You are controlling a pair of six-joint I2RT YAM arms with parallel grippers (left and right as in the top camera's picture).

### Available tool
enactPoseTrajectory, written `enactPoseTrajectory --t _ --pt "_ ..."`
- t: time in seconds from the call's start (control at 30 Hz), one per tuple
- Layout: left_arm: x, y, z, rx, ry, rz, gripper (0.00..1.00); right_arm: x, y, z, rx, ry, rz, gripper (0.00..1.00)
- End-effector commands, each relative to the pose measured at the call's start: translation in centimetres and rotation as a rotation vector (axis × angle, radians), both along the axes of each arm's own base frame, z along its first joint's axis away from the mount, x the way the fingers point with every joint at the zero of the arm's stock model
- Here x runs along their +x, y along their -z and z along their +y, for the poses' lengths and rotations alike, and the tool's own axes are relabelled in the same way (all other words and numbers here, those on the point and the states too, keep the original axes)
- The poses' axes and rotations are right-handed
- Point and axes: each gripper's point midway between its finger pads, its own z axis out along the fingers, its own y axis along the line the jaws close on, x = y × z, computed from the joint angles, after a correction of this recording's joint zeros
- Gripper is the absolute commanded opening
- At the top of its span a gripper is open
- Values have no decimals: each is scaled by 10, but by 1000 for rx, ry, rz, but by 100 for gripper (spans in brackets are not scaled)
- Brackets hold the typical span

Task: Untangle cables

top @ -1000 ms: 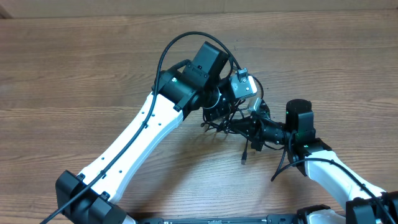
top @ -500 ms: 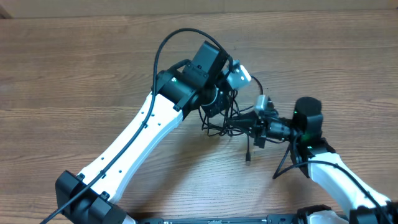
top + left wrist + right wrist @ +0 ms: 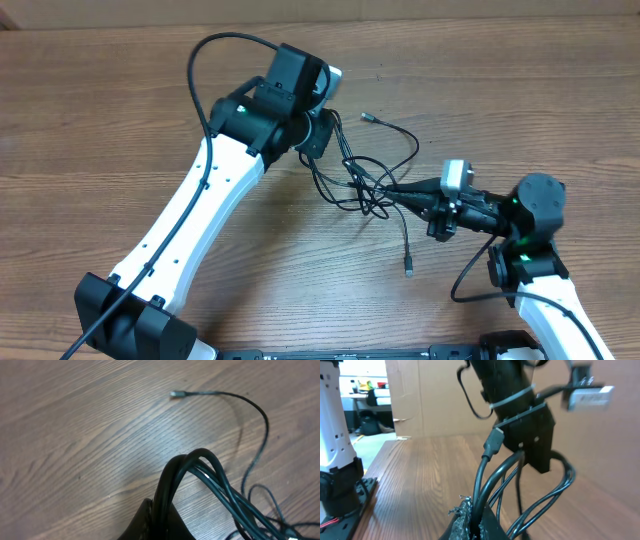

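Note:
The cables (image 3: 362,190) are thin black cords, stretched in a loose tangle between both grippers over the wooden table (image 3: 120,110). My left gripper (image 3: 328,140) is shut on a looped bunch of them; in the left wrist view that loop (image 3: 210,467) arches out of the shut fingers (image 3: 145,522). My right gripper (image 3: 392,189) is shut on the tangle's other side, and the right wrist view has strands (image 3: 547,500) rising from its fingertips (image 3: 465,520). One silvery plug end (image 3: 367,117) lies loose at the back (image 3: 175,394). Another plug end (image 3: 408,270) trails toward the front.
The left arm (image 3: 190,220) crosses the table's left half from the front edge. The right arm (image 3: 530,260) comes in from the front right, its own thicker wire (image 3: 465,275) looping beside it. A cardboard wall (image 3: 435,395) stands behind the table.
The grippers have pulled apart: left back and to the left, right to the right. The tight bunch between them has stretched into looser loops, and a plug end now lies out at the back.

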Motion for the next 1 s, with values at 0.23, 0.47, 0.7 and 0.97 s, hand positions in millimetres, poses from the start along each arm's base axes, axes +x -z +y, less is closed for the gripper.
enactPoseTrajectory --t 0.23,0.47,0.7,0.97 --pt "14 -9 24 -34 -162 -4 4 1 -26 -29 47 92 22 4" --pt "16 -8 28 -32 -174 -5 4 19 -26 -60 100 213 146 4" --pt "18 -8 34 -41 -203 0 4 34 -21 -97 150 350 243 4" --pt "17 -7 35 -37 -203 6 5 54 13 -137 207 556 458 4"
